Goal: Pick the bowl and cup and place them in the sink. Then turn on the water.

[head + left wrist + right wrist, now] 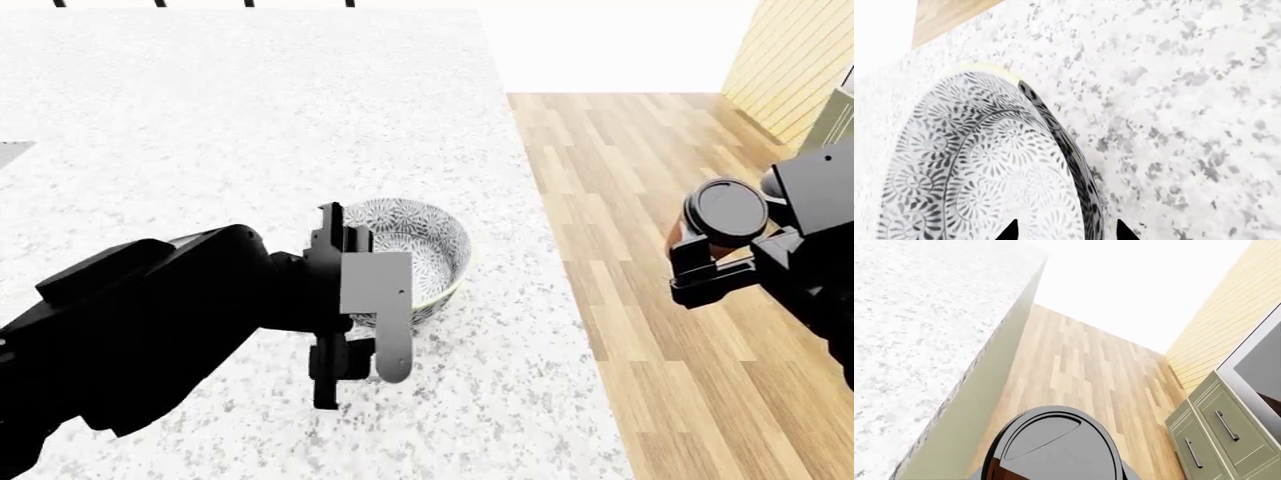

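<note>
The bowl (424, 247), white with a dense grey-black floral pattern, sits on the speckled counter near its right edge and fills the left half of the left wrist view (981, 170). My left gripper (1066, 231) is open over the bowl's near rim, with one fingertip (1009, 231) inside the rim and the other outside. In the head view, this gripper (367, 300) covers the bowl's near left side. My right gripper (721, 245) is shut on the cup (725, 208), an orange-brown cup with a black lid (1054, 450), and holds it in the air over the wooden floor, right of the counter. The sink is out of view.
The white speckled counter (240, 120) ends in a straight right edge (547, 260). Beyond that edge lies the wooden floor (641, 150). Green cabinets (1201, 440) and a wood-panelled wall (1227, 325) stand to the right.
</note>
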